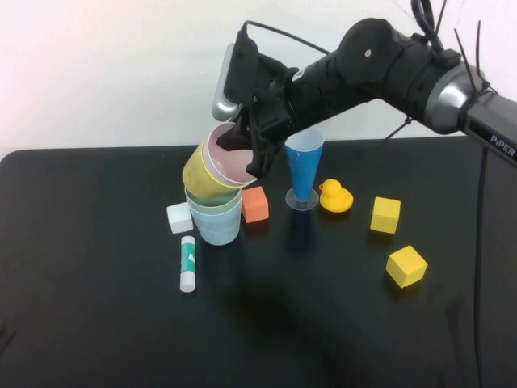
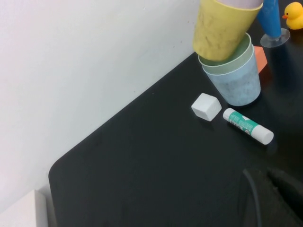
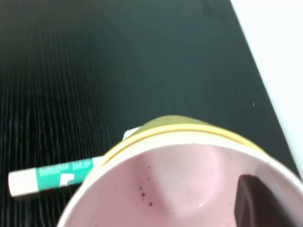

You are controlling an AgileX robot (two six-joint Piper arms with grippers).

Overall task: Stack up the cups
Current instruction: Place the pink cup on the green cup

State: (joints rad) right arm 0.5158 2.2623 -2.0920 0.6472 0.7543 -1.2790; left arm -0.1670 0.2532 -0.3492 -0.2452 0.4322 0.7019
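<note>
right gripper point(image 1: 252, 155) clamped the pink cup's point(image 1: 229, 153) rim

you held the light, slippery pink-in-yellow cup point(image 1: 202, 173) pair tilted over the green and blue cups point(image 1: 218, 220), 9 o'clock of the orange cube point(image 1: 255, 204); left gripper, unseen, had its fingers closed.

"PIPER" on right arm point(image 1: 499, 145), glue stick point(image 1: 187, 263) label unreadable

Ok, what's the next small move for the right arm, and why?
Probably tip the yellow cup upright and ease it down. The right gripper pinches the pink cup's rim, nested inside it, and both sit tilted in the green cup, not seated.
</note>
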